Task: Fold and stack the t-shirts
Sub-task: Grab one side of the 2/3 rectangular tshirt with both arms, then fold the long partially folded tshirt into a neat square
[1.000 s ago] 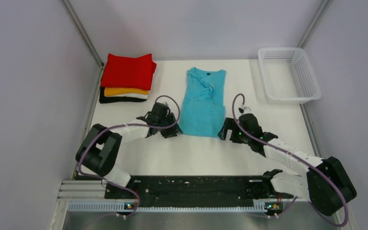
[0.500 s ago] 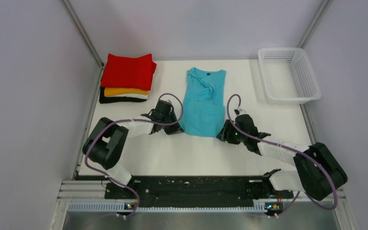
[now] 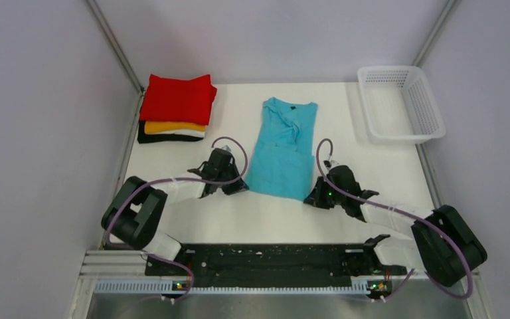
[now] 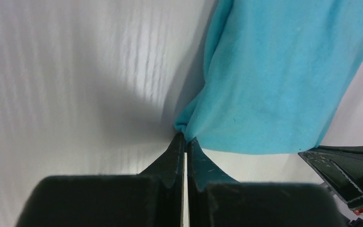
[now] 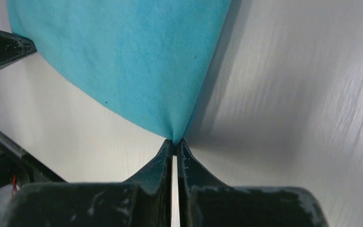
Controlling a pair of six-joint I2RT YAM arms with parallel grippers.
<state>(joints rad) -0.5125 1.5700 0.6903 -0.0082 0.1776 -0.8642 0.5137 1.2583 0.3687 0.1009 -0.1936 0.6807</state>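
Note:
A turquoise t-shirt (image 3: 283,147) lies lengthwise on the white table, folded narrow, collar at the far end. My left gripper (image 3: 240,188) is shut on its near left hem corner (image 4: 185,128). At the near right hem corner (image 5: 174,137) my right gripper (image 3: 310,198) is shut on the cloth too. In both wrist views the turquoise cloth (image 4: 274,80) (image 5: 137,61) runs away from the closed tips. At the far left stands a stack of folded t-shirts (image 3: 176,107), red on top, then orange, white and black.
A white mesh basket (image 3: 402,104) sits at the far right corner of the table. Grey walls close in the left, right and back sides. The black rail with the arm bases (image 3: 265,260) runs along the near edge.
Both grippers closed on the shirt's near hem corners. The arms drew slightly toward the near edge and the shirt's collar end shifted a little to the right.

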